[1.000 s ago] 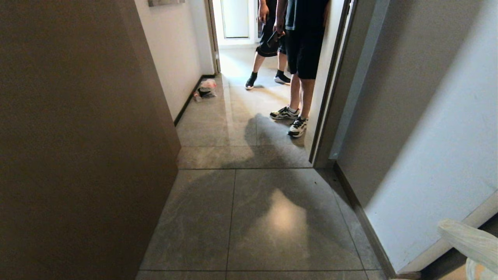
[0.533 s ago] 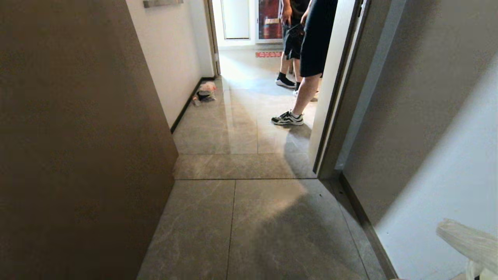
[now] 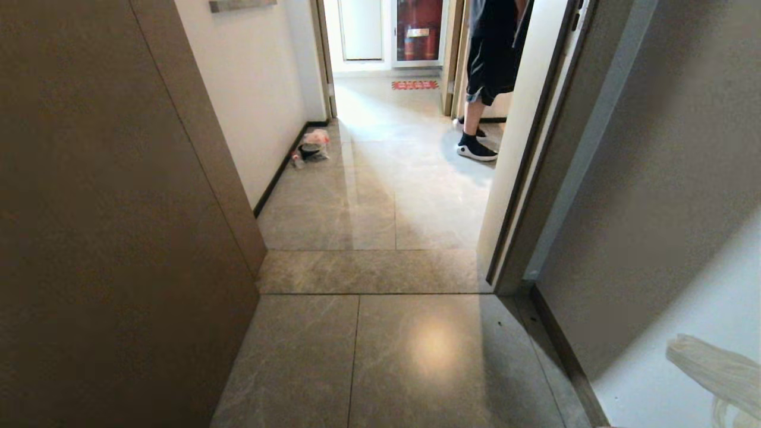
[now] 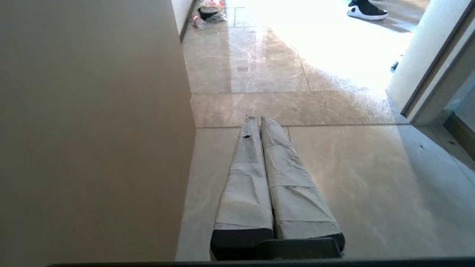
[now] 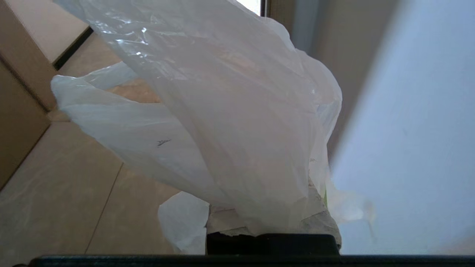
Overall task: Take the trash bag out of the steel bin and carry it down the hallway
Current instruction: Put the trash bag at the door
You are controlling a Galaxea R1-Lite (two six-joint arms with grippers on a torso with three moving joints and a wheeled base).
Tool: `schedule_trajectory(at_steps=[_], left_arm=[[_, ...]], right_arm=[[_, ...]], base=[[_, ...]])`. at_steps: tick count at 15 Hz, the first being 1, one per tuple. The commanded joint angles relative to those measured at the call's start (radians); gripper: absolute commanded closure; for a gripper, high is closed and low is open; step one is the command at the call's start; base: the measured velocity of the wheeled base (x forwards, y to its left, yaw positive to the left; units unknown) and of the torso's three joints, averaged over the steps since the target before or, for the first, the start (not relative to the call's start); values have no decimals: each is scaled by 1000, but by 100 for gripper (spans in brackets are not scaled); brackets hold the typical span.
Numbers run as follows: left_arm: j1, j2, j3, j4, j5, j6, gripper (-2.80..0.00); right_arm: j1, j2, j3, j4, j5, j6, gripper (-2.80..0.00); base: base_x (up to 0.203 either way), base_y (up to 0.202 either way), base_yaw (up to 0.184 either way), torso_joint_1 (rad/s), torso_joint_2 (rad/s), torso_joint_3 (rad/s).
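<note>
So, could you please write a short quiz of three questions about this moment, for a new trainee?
1. True or false: the right gripper is shut on the trash bag.
2. Where does the small bag lie on the floor?
A. against the left wall of the hallway
B. in the middle of the doorway
C. beside the person's shoe
3. Fill in: the left gripper is shut and holds ____.

Key
1. True: its fingers are closed and the plastic is bunched over them.
2. A: it lies by the black baseboard.
3. Nothing: its wrapped fingers are pressed together above the bare tiles.
</note>
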Motion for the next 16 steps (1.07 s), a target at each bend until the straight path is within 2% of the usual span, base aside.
schedule_trajectory(at_steps=[1,16], left_arm=[[0,-2,0,0,0,1,0],[0,0,0,0,-1,1,0]], right_arm=[[0,-39,0,0,0,0,0],[0,-39,0,0,0,-1,0]], base=[[194,0,1,0,5,-2],[193,0,2,2,2,2]])
